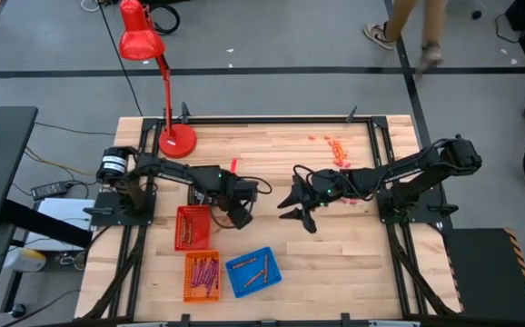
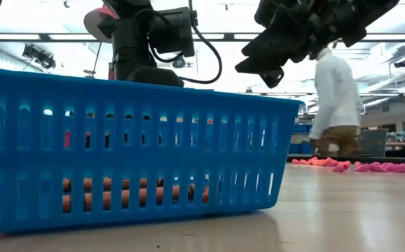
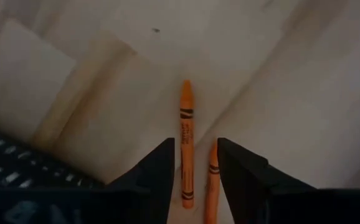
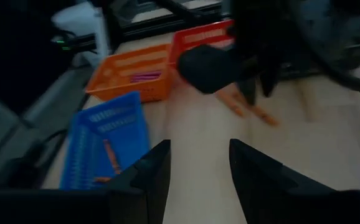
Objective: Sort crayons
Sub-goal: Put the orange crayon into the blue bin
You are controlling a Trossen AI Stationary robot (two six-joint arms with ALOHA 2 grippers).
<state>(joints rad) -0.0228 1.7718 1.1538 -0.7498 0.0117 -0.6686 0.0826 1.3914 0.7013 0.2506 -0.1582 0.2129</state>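
Two orange crayons (image 3: 186, 143) (image 3: 212, 186) lie side by side on the wooden table; they also show in the right wrist view (image 4: 255, 112). My left gripper (image 3: 195, 180) is open just above them, a finger on either side, near the red basket (image 1: 192, 227). In the high view it is at mid-table (image 1: 240, 216). My right gripper (image 1: 303, 213) is open and empty, a little to the right of the left one and above the table. More crayons lie in the orange basket (image 1: 202, 275) and the blue basket (image 1: 252, 271).
A red desk lamp (image 1: 167, 100) stands at the far left. Small pink and orange bits (image 1: 338, 150) lie at the far right. The blue basket (image 2: 132, 161) fills the low view's front. A person (image 2: 335, 98) walks beyond the table.
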